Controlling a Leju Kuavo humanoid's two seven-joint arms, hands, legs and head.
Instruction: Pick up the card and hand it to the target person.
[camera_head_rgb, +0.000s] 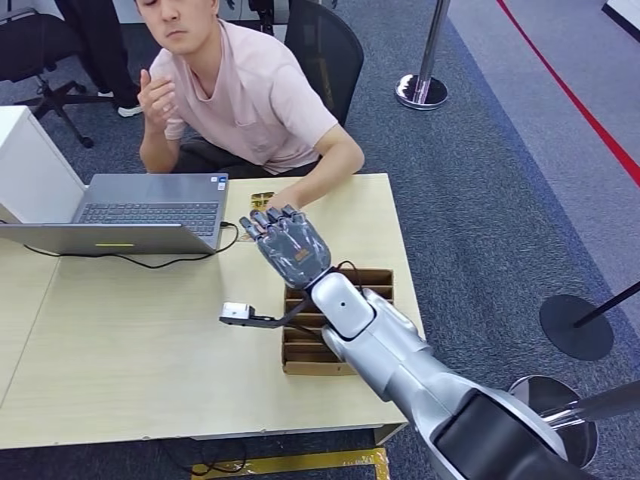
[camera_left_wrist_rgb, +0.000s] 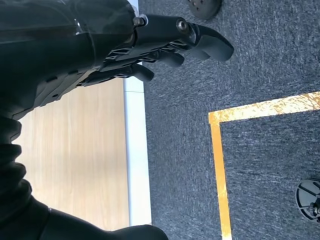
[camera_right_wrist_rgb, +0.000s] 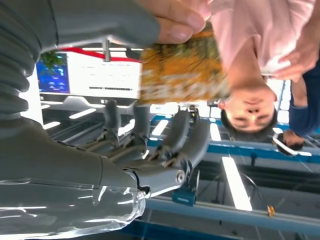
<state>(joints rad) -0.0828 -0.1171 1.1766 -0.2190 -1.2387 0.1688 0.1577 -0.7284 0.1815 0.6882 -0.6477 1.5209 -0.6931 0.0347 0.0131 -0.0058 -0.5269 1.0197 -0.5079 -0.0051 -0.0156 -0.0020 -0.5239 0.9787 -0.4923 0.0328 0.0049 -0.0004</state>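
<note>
Right wrist view: thin orange patterned card (camera_right_wrist_rgb: 181, 70) upper centre, pinched between person's fingertips (camera_right_wrist_rgb: 177, 22) | light, stiff, slick; take by free edge | left hand (camera_left_wrist_rgb: 151, 47) fingers extended, holding nothing

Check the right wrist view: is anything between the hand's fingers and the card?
Nothing. The right wrist view shows an open gap between the fingers of the right hand and the card. A person's fingers grip the card's edge.
</note>
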